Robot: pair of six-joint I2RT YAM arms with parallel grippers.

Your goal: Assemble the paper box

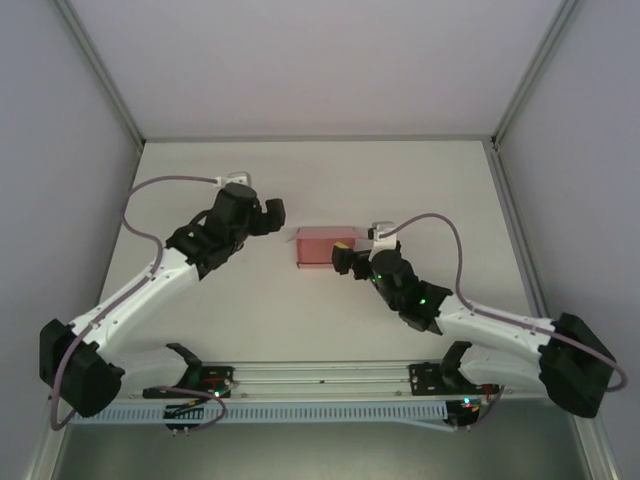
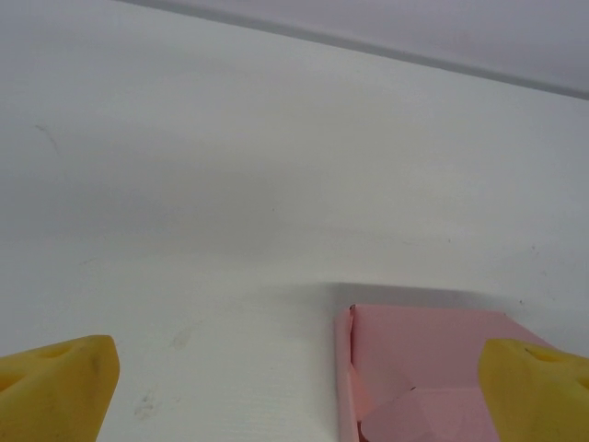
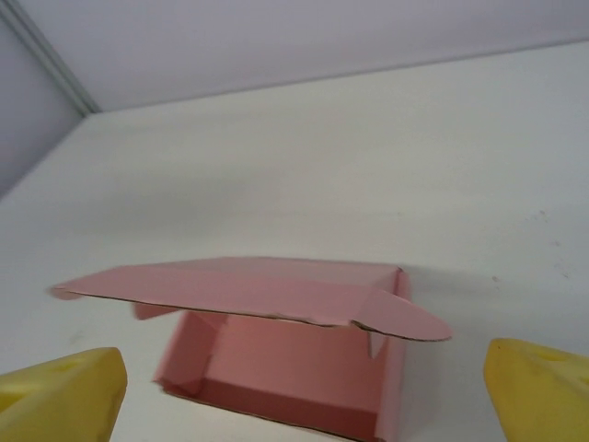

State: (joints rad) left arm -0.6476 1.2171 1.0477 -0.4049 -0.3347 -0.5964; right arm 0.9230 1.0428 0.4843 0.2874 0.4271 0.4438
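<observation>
**Q:** Fig. 1. Where is the paper box (image 1: 325, 247), and in what condition?

**A:** At the middle of the table (image 1: 430, 190), between the 2 arms. The tray is formed. The lid (image 3: 248, 284), apparently hinged at the far side, hangs half-raised, with 1 rounded tab (image 3: 405, 320) at its corner.

**Q:** And the claws?

**A:** The left gripper (image 1: 272, 214) is released, its yellow fingers (image 2: 60, 387) spread wide. It is near the box's left end and grasps nothing. The right gripper (image 1: 345, 260) is likewise released and faces the open front from close by.

**Q:** How should the box handle?

**A:** It is judged very light, thin and easily creased, and likely to slide on the smooth table under any push. The best hold is a gentle pinch on the lid's free edge or the tab, with the other claw bracing a tray wall. Squeezing the hollow body would probably crush it.
</observation>
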